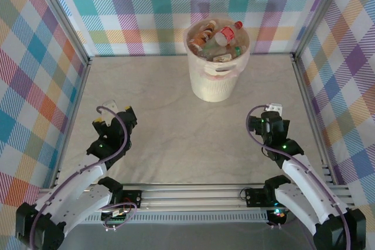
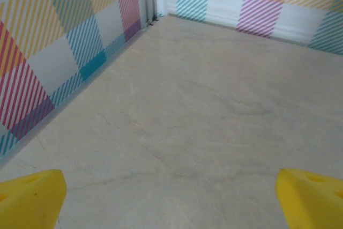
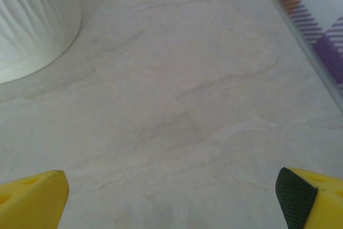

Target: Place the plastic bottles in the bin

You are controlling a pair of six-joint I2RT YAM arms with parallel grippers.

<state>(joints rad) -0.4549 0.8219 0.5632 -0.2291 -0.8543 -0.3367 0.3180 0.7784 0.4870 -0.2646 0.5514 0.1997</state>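
The bin [image 1: 217, 80] stands at twelve o'clock on the surface [image 1: 176, 127], a little right of centre and close before the back wall [image 1: 146, 10]. The plastic bottles [image 1: 218, 40] lie heaped inside it, up to the rim. The left gripper [image 1: 115, 109] sits at nine o'clock and the right gripper [image 1: 273, 110] at three o'clock, both well apart from the bin. Side walls [image 1: 35, 86] close the surface at nine and three o'clock.

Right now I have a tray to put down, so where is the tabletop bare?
The widest bare stretch of table lies between the left hand and right hand, in front of the bin. Both far corners beside the bin are bare too. Crowded: inside the bin, packed with bottles.
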